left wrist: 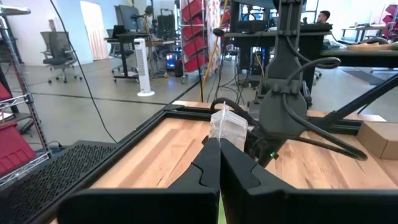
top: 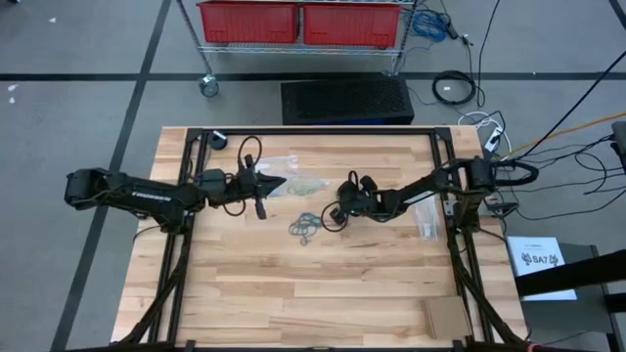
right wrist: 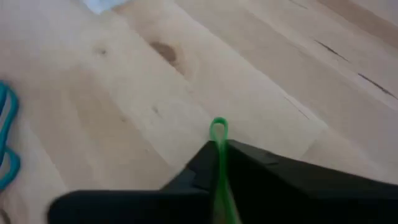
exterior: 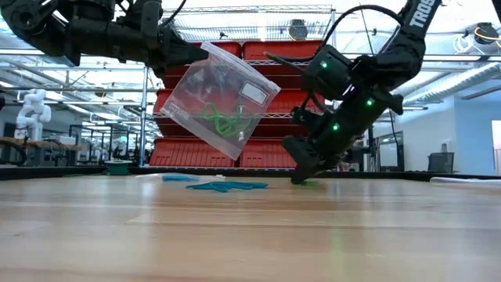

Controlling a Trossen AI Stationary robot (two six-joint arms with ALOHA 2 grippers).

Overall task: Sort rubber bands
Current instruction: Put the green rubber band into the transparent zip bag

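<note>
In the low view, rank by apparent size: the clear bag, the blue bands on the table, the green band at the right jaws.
1. Clear plastic zip bag, hanging.
2. Heap of blue rubber bands.
3. Green rubber band under the right gripper, mostly hidden, so unsure.

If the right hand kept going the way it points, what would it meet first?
Most likely the bare wooden table: the right hand, shut on a green rubber band, points down at the boards with nothing between, as far as visible.

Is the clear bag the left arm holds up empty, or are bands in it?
Not empty: the raised clear bag shows green rubber bands through its side. How many, cannot tell.
</note>
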